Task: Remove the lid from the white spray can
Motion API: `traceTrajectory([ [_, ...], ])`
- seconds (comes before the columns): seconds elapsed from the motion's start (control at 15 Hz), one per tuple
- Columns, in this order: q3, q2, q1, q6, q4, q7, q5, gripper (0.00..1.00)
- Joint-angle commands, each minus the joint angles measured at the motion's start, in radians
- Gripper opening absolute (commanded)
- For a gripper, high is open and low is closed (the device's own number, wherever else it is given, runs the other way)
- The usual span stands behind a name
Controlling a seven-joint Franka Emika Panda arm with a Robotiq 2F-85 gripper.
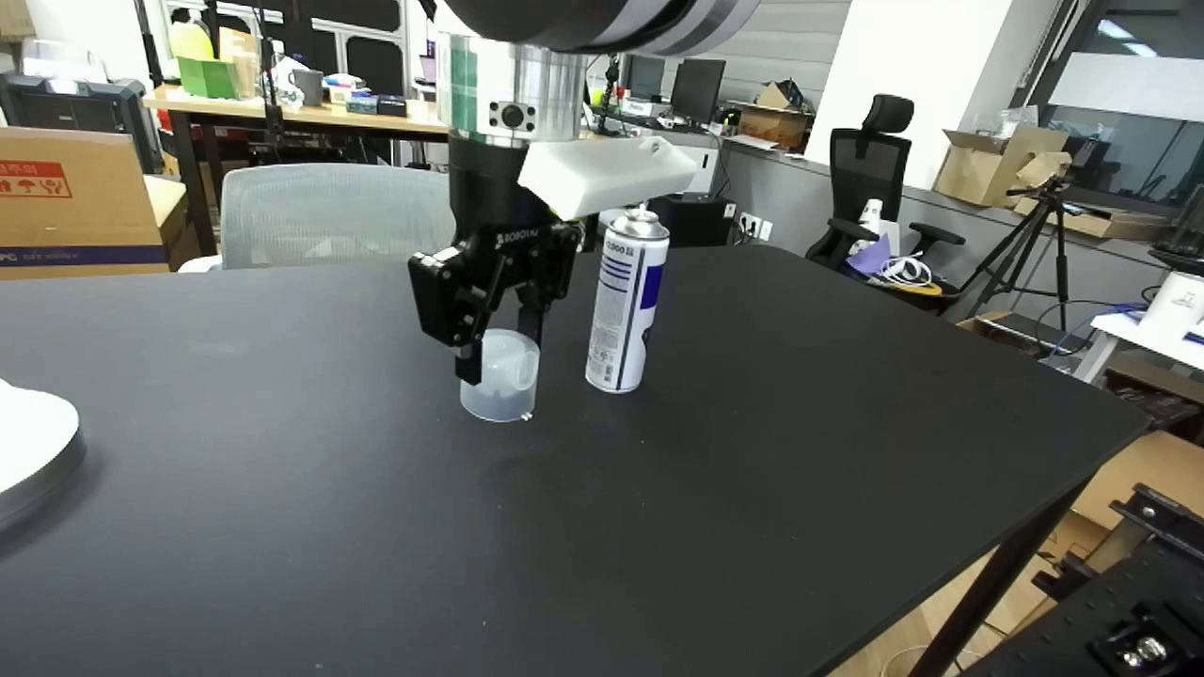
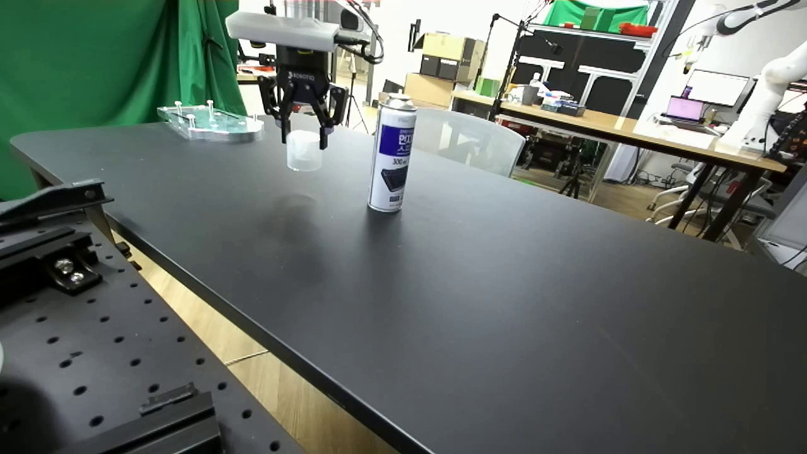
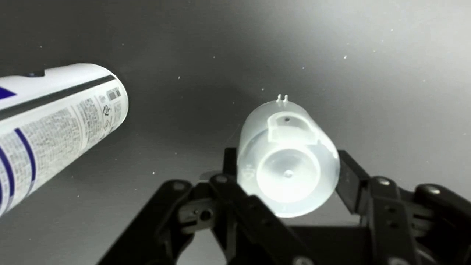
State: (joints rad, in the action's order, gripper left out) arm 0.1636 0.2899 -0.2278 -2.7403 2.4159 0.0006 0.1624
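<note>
Where my two fingers (image 3: pixel 351 180) press in from either side, the lid (image 3: pixel 289 162) sits pinched, its closed round top facing up at me in the wrist view and two tiny nubs poking out at its lower rim. I have my gripper (image 2: pixel 305 140) pointing down, and in both exterior views the lid hangs just above the table (image 1: pixel 658 564), a faint shadow on the black surface below it. The white spray can (image 1: pixel 628 301) stands upright on that surface, near the lid but apart from it, its silver metal top bare. On its side I see purple-blue markings and, in an exterior view, a dark picture. Farther out, a clear plate (image 2: pixel 217 120) with small white posts rests on the table, a green curtain (image 2: pixel 88 69) behind it. A white rounded piece (image 1: pixel 33 437) is cut off at the edge of an exterior view. Beyond the table I have a grey mesh chair (image 1: pixel 339 212) and a cardboard box (image 1: pixel 85 216), and alongside it a perforated black board (image 2: pixel 167 359).
</note>
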Motion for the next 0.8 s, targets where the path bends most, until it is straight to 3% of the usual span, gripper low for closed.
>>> traceTrajectory([
  [0.0, -0.044, 0.001, -0.017, 0.006, -0.006, 0.042, 0.052, 0.40],
  [0.4, -0.119, 0.052, -0.042, 0.009, -0.030, 0.095, 0.154, 0.40],
  [0.73, -0.122, 0.087, -0.057, 0.009, -0.046, 0.082, 0.162, 0.40],
])
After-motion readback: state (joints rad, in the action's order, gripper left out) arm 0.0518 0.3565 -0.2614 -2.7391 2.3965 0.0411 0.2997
